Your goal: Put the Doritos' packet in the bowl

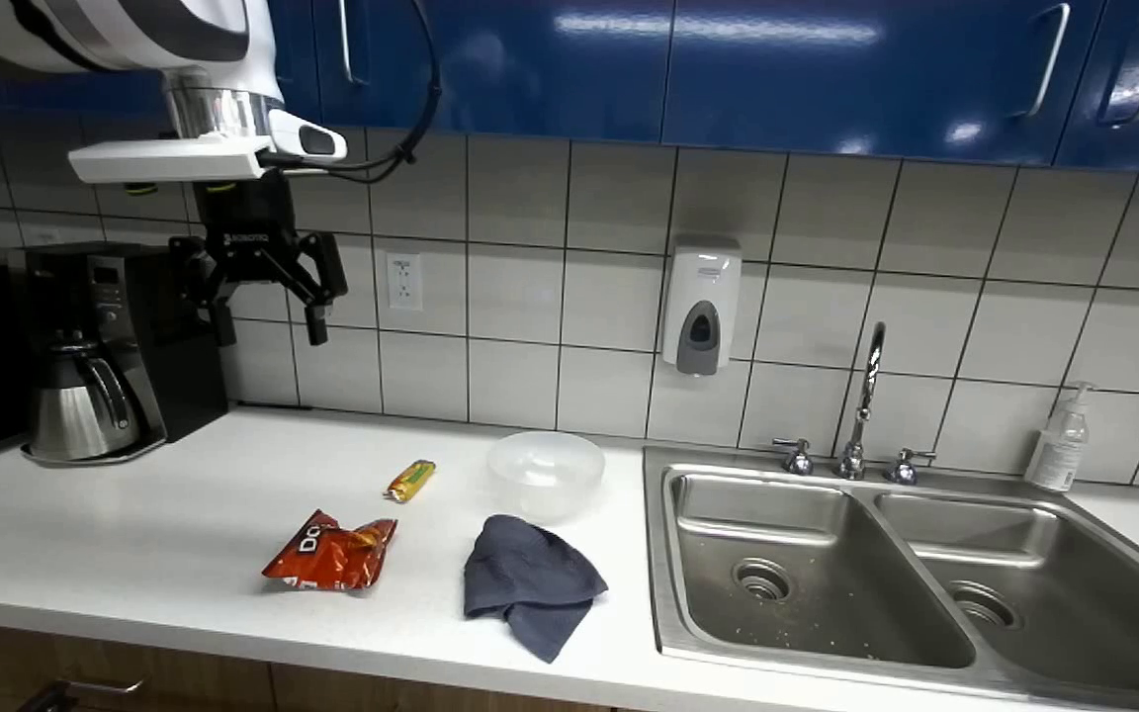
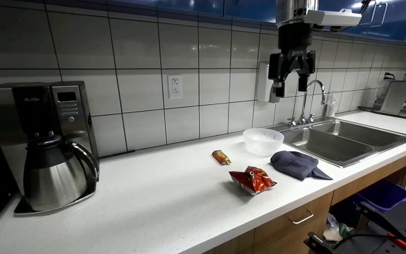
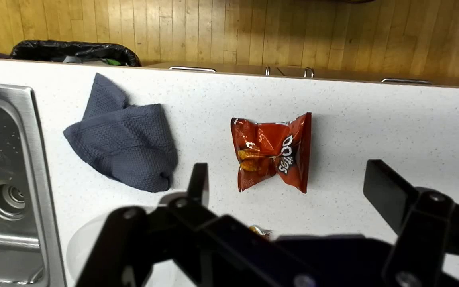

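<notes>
The Doritos' packet is a crinkled red-orange bag lying on the white counter, seen in both exterior views (image 1: 327, 556) (image 2: 254, 180) and in the wrist view (image 3: 269, 149). The bowl, round and translucent whitish, stands near the back wall by the sink in both exterior views (image 1: 545, 480) (image 2: 263, 143). In the wrist view the bowl (image 3: 88, 239) is partly hidden behind a gripper finger. My gripper (image 1: 270, 331) is open and empty, high above the counter, also seen in an exterior view (image 2: 291, 89). In the wrist view its fingers (image 3: 287, 175) are spread wide, with the packet beyond them.
A dark blue-grey cloth (image 1: 530, 583) lies in front of the bowl. A small yellow wrapper (image 1: 410, 481) lies behind the packet. The steel sink (image 1: 657, 554) with its faucet (image 1: 866, 396) is beside the bowl. A coffee maker (image 2: 71, 98) stands at the counter's far end. Blue cabinets (image 1: 530, 69) hang above.
</notes>
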Robot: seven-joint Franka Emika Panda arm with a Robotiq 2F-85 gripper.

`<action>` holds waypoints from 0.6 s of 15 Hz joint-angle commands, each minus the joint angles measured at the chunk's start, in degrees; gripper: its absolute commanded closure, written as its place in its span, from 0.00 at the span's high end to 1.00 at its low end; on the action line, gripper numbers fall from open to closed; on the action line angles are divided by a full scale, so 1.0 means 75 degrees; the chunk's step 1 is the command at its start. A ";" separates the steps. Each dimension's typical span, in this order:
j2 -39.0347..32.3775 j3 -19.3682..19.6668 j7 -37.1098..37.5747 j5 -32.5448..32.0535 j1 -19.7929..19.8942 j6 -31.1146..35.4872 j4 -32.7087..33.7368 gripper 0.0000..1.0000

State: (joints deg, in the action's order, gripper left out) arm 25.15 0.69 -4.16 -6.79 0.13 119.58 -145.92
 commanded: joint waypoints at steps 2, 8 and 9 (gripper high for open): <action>0.0060 -0.0019 0.0129 0.0057 0.0014 0.0083 -0.0100 1.00; 0.0155 -0.0108 0.0924 0.0219 0.0121 0.0654 -0.0760 1.00; 0.0087 -0.0155 0.1240 0.0215 0.0157 0.0823 -0.0884 1.00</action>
State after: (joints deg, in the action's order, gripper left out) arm 25.18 0.69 -0.11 -5.74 0.15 122.24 -149.40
